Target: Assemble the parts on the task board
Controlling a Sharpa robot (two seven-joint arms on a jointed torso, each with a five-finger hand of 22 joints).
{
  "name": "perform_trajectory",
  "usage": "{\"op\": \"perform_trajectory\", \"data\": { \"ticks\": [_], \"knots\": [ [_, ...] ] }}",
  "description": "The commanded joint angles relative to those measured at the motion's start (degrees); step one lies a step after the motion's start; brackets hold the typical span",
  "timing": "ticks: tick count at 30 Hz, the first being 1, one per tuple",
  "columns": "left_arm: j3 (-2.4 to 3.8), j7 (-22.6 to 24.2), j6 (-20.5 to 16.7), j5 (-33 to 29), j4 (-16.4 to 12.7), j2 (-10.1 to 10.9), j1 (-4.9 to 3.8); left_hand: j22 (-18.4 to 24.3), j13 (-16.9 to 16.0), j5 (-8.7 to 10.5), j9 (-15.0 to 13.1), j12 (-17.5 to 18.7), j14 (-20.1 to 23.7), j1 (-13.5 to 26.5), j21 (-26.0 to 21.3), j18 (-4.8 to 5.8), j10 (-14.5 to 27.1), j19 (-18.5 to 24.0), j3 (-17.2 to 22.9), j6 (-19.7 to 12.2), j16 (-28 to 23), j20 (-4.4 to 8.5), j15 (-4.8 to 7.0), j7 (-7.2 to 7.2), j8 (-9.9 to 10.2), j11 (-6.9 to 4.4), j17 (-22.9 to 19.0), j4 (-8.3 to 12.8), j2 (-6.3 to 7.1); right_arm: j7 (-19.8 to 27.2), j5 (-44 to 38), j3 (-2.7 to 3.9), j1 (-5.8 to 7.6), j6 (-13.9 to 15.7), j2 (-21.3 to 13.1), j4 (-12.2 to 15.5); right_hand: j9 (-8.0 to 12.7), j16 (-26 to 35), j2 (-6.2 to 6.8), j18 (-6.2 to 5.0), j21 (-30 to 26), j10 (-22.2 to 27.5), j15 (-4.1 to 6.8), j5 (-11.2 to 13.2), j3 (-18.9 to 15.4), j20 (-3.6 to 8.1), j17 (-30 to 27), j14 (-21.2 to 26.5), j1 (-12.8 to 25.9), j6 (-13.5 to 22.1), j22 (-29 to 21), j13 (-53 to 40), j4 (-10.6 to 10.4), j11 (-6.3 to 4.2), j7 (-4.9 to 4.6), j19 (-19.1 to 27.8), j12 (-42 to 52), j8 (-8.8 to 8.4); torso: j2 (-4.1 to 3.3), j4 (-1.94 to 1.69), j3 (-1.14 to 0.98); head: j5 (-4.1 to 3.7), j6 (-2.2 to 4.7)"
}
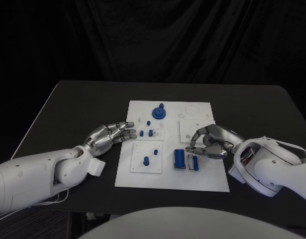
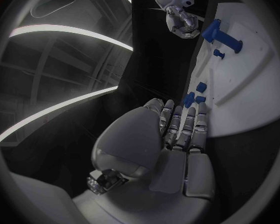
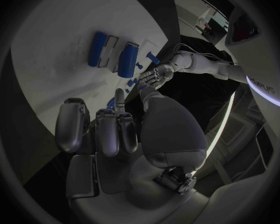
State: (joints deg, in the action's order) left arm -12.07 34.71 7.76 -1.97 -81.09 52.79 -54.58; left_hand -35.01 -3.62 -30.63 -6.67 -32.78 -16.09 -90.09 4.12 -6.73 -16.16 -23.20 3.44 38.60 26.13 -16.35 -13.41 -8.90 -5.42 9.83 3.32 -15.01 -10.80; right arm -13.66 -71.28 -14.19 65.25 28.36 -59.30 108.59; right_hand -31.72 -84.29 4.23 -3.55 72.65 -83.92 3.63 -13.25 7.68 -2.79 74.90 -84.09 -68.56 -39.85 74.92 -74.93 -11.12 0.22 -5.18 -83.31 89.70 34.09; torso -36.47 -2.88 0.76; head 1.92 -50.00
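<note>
The white task board (image 1: 196, 177) lies in the middle of the black table. On it stand a round blue part with a peg (image 1: 158, 112), small blue pieces (image 1: 147, 133), a blue peg (image 1: 146, 161) and two blue blocks (image 1: 179, 159). My left hand (image 1: 112, 135) lies at the board's left edge, fingers stretched out and holding nothing; its wrist view shows the fingers (image 2: 180, 127) just short of the small pieces (image 2: 201, 87). My right hand (image 1: 210, 142) hovers over the board's right side, just behind the blocks (image 3: 128, 60), fingers (image 3: 118, 129) curled in with no part seen in them.
The black table (image 1: 81, 104) has bare surface on all sides of the board, ending in edges at the left, right and back. A dark curtain hangs behind. White cables trail from both forearms near the front.
</note>
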Motion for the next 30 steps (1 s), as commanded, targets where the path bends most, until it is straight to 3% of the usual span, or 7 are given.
{"op": "perform_trajectory", "data": {
  "ticks": [1, 7, 9, 14, 22, 26, 30],
  "knots": [
    [0.0, 0.56, 0.17, -0.18, -0.07, -0.09, 0.18, 0.09, -0.06, -0.51, 0.08, -0.25, 0.3, -0.45, 0.01, -0.43, -0.1, -0.39, 0.43, -0.07, 0.21, -0.14, 0.17, -0.32, -0.23, 0.52, 0.06, 0.12, -0.26, 3.31, -11.77, -0.01, -0.19, 4.61, -0.44, 0.75, 0.09, 0.38, 0.28, -0.55, -0.84, -4.57, -0.42, 0.6, -0.28, -0.14, 2.72, -3.0, -1.15, 2.2, 9.53, -13.36, 0.03, 0.37, -0.38, 0.56, -0.45, -0.14, 0.02, -0.04, 0.02, -0.03, 0.0],
    [0.0, 0.61, 0.18, -0.18, -0.05, -0.11, 0.24, 0.09, -0.06, -0.51, 0.08, -0.25, 0.3, -0.45, 0.01, -0.43, -0.1, -0.39, 0.43, -0.07, 0.21, -0.14, 0.17, -0.32, -0.23, 0.52, 0.06, 0.12, -0.26, 1.83, -16.52, -0.02, -1.24, 1.76, -0.4, 1.0, 0.67, 2.65, 0.85, -1.43, -5.55, 1.42, -0.72, 1.4, -1.28, -0.56, -1.36, -1.2, -6.61, 11.65, 8.3, -7.43, -0.14, 0.61, -1.04, 2.89, -3.53, 0.8, 0.05, 0.04, -0.02, -0.01, 0.0],
    [0.0, 0.6, 0.18, -0.18, -0.07, -0.09, 0.26, 0.13, -0.07, -0.66, 0.08, -0.27, 0.28, -0.45, 0.03, -0.45, -0.15, -0.42, 0.6, -0.05, 0.24, -0.14, 0.21, -0.37, -0.26, 0.56, 0.07, 0.17, -0.2, 1.19, -17.58, -0.02, -1.85, 0.63, -0.12, 0.81, 2.65, 3.78, 1.09, -1.82, -7.79, 6.45, -0.8, -1.75, -0.8, -0.67, -3.29, -0.23, -10.31, 17.93, 7.74, -3.05, 0.64, 0.61, -0.96, 3.98, -6.21, -0.79, 0.08, 0.09, -0.05, -0.04, 0.0],
    [0.0, 0.61, 0.18, -0.18, -0.1, -0.02, 0.3, 0.13, -0.07, -0.66, 0.08, -0.27, 0.28, -0.45, 0.03, -0.45, -0.15, -0.42, 0.6, -0.05, 0.24, -0.14, 0.21, -0.37, -0.26, 0.56, 0.07, 0.17, -0.2, -0.08, -18.98, -0.02, -3.3, -0.16, 0.59, 0.11, 6.85, 4.3, 1.95, -2.02, -9.21, 13.3, -0.56, -2.76, -0.8, -0.48, -4.29, 0.27, -13.44, 24.87, 7.52, 3.28, -0.66, 0.28, -0.43, 4.46, -10.47, -3.41, 0.04, 0.1, -0.08, 0.08, 0.0],
    [0.0, 0.54, 0.25, -0.18, -0.18, 0.13, 0.33, 0.13, -0.07, -0.66, 0.08, -0.27, 0.28, -0.45, 0.03, -0.45, -0.15, -0.42, 0.6, -0.05, 0.24, -0.14, 0.21, -0.37, -0.26, 0.56, 0.07, 0.17, -0.2, -1.85, -20.79, -0.01, -4.44, 1.1, 1.95, -0.51, 8.74, 3.61, 2.94, -1.68, -7.8, 11.52, -0.58, -1.57, -1.74, -0.42, -3.27, -0.3, -14.69, 25.26, 8.04, 2.16, -3.31, 0.4, -0.71, 3.53, -9.44, -2.44, -0.02, 0.0, 0.0, -0.24, 0.0],
    [0.0, 0.52, 0.29, -0.18, -0.18, 0.14, 0.35, 0.13, -0.07, -0.66, 0.08, -0.27, 0.28, -0.45, 0.03, -0.45, -0.15, -0.42, 0.6, -0.05, 0.24, -0.14, 0.21, -0.37, -0.26, 0.56, 0.07, 0.17, -0.2, -2.31, -21.47, -0.01, -4.7, 1.45, 2.43, -0.75, 9.81, 3.49, 3.77, -1.65, -7.67, 10.78, -0.67, 0.71, -2.87, -0.49, -3.19, -0.45, -14.57, 24.71, 8.13, 1.65, -5.44, 0.49, -0.79, 3.29, -8.81, -1.47, 0.0, 0.01, 0.03, -0.16, 0.0],
    [0.0, 0.49, 0.31, -0.18, -0.17, 0.14, 0.37, 0.16, -0.07, -0.77, 0.07, -0.29, 0.22, -0.43, 0.04, -0.46, -0.23, -0.44, 0.78, -0.01, 0.31, -0.14, 0.22, -0.4, -0.3, 0.63, 0.08, 0.19, -0.15, -2.55, -21.73, -0.01, -4.9, 1.52, 2.8, -0.87, 10.64, 3.39, 3.99, -1.62, -7.66, 10.04, -0.87, 3.49, -3.86, -0.65, -3.08, -0.54, -13.06, 23.55, 8.15, 0.98, -5.71, 0.79, -1.17, 3.16, -8.15, -0.11, -0.01, 0.0, -0.02, -0.17, 0.0]
  ]
}}
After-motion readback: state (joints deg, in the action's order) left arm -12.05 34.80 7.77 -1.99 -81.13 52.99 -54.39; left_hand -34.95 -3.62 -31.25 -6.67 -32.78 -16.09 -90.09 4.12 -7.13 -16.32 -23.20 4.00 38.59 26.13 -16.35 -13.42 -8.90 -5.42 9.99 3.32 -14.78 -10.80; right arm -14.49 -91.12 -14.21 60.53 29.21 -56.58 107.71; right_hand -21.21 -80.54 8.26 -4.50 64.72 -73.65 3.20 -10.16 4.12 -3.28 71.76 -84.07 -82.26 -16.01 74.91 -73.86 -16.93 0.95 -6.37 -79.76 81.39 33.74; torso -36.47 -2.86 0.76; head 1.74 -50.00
